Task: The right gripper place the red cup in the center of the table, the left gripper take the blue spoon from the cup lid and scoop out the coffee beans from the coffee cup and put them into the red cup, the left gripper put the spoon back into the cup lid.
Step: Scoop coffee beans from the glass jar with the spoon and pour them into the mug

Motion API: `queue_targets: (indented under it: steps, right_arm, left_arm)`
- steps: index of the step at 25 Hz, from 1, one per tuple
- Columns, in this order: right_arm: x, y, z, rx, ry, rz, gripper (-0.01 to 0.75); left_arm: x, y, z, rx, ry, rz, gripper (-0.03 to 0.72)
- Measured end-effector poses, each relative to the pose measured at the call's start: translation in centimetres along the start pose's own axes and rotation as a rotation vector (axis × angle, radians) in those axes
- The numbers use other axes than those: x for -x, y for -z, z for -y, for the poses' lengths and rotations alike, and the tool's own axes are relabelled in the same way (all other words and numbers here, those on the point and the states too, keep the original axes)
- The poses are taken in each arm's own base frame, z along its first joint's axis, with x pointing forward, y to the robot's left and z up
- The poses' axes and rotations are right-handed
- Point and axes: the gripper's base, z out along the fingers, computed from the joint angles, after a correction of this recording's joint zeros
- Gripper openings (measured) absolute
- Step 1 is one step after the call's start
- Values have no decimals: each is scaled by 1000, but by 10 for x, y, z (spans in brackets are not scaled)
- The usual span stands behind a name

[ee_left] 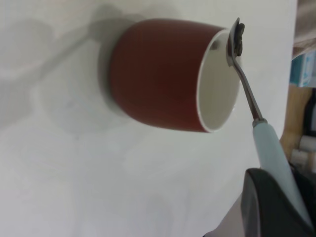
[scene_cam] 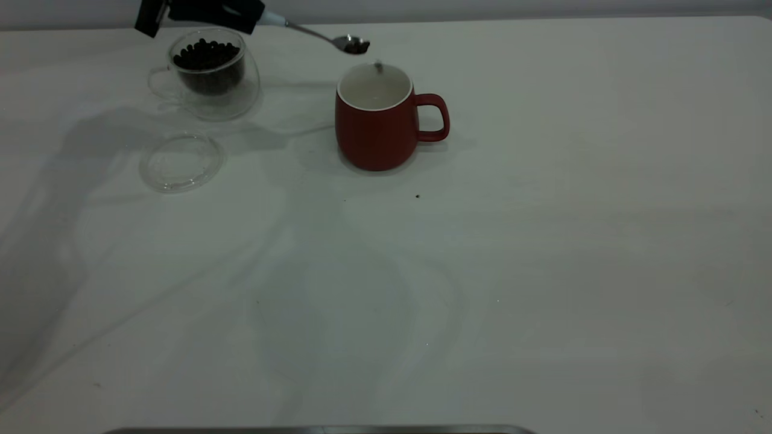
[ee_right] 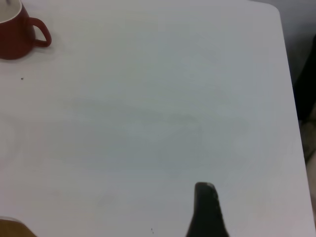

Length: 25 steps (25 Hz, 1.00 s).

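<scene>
Over red cup [scene_cam: 377, 123]: blue spoon [scene_cam: 325, 37] (w/ beans)

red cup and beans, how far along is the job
Done: the red cup stands mid-table. In hand: the left claw holds the spoon, its bowl carrying beans above the cup's rim. Left: tip them in, then return the spoon to the lid. The right claw idles apart.

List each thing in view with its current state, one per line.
red cup: upright, mid-table.
blue spoon: held over the red cup, carrying beans.
coffee cup: uncovered, holding coffee beans.
cup lid: flat on the table, empty.
left tool: gripping the spoon.
</scene>
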Motion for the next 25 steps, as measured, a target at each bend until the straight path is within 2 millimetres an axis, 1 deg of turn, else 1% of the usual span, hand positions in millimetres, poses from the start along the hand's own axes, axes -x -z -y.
queue_targets:
  steps: [6, 12, 18, 25]
  right_arm:
    - [0, 0, 0, 0, 0, 0, 583]
    - [0, 0, 0, 0, 0, 0, 583]
    - [0, 0, 0, 0, 0, 0, 583]
    - [0, 0, 0, 0, 0, 0, 583]
  left_arm:
    - [-1, -2, 1, 14, -8, -13, 124]
    - [-4, -15, 6, 58, -50, -64, 124]
    - [-6, -19, 8, 69, -165, -86, 124]
    - [-7, -25, 12, 65, -356, -107, 124]
